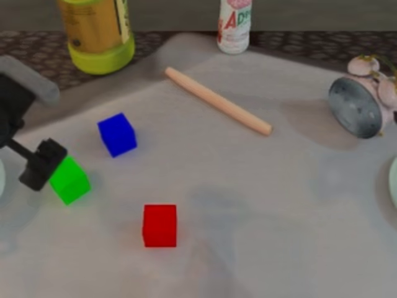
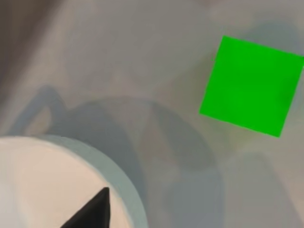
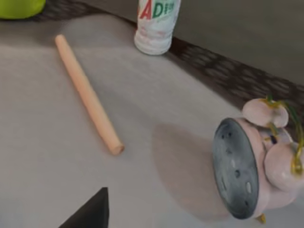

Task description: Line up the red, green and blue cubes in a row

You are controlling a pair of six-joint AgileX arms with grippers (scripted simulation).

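The green cube (image 1: 70, 180) lies at the table's left, also plain in the left wrist view (image 2: 251, 85). Just left of it and above the table hovers my left gripper (image 1: 44, 164), open; one dark fingertip (image 2: 97, 213) shows, well apart from the cube, with nothing held. The blue cube (image 1: 117, 134) rests up and to the right of the green one. Nearer the front edge stands the red cube (image 1: 159, 225). The three cubes stand apart from one another. My right gripper (image 3: 135, 222) is outside the top view, open and empty over the table's right side.
A wooden rod (image 1: 217, 100) lies slanted behind the cubes. A yellow bottle (image 1: 99, 31) and a white bottle (image 1: 234, 25) stand along the back. An alarm clock (image 1: 363, 102) lies at the right. A pale plate (image 2: 118, 180) sits under the left gripper.
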